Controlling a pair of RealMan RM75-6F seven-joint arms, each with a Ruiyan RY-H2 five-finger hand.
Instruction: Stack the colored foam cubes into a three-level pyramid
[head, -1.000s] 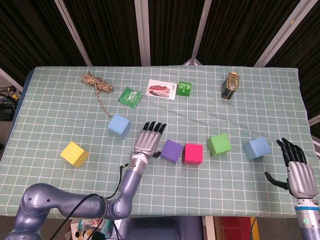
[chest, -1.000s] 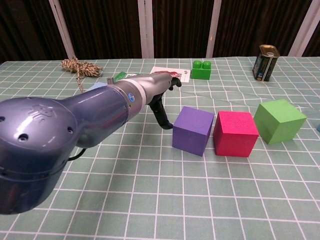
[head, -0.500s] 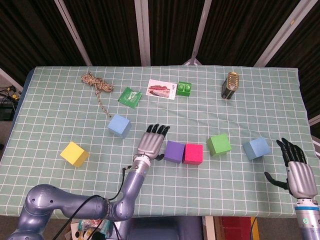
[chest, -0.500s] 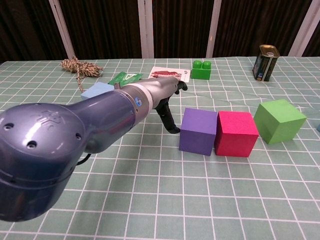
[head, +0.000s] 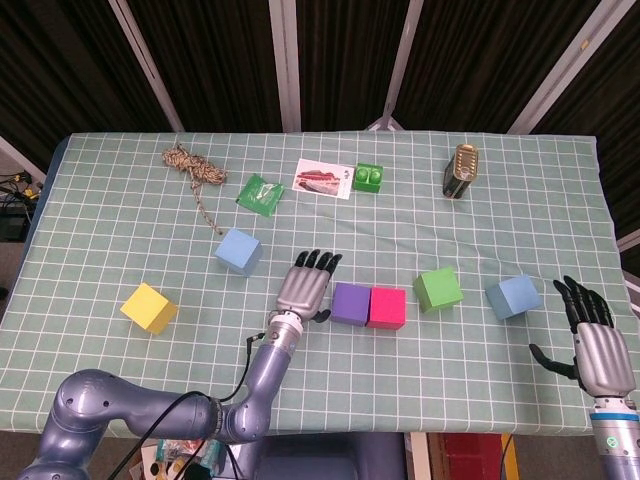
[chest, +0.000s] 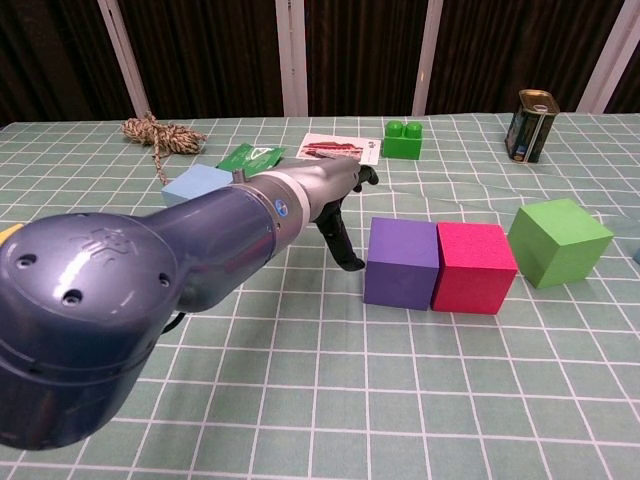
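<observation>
The table (head: 100, 230) is covered with a green checked cloth. On it lie six foam cubes — yellow cube (head: 148, 307), pale blue cube (head: 238, 250), purple cube (head: 350, 303) touching pink cube (head: 386, 307), green cube (head: 438, 288), second blue cube (head: 514, 297). Further back (near the far edge) are a rope (head: 192, 168), a green packet (head: 260, 194), a card (head: 323, 179), a green brick (head: 368, 177) and a tin can (head: 461, 171).

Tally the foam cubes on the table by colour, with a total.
Blue cube: 2
Yellow cube: 1
Purple cube: 1
Pink cube: 1
Green cube: 1
Total: 6
</observation>
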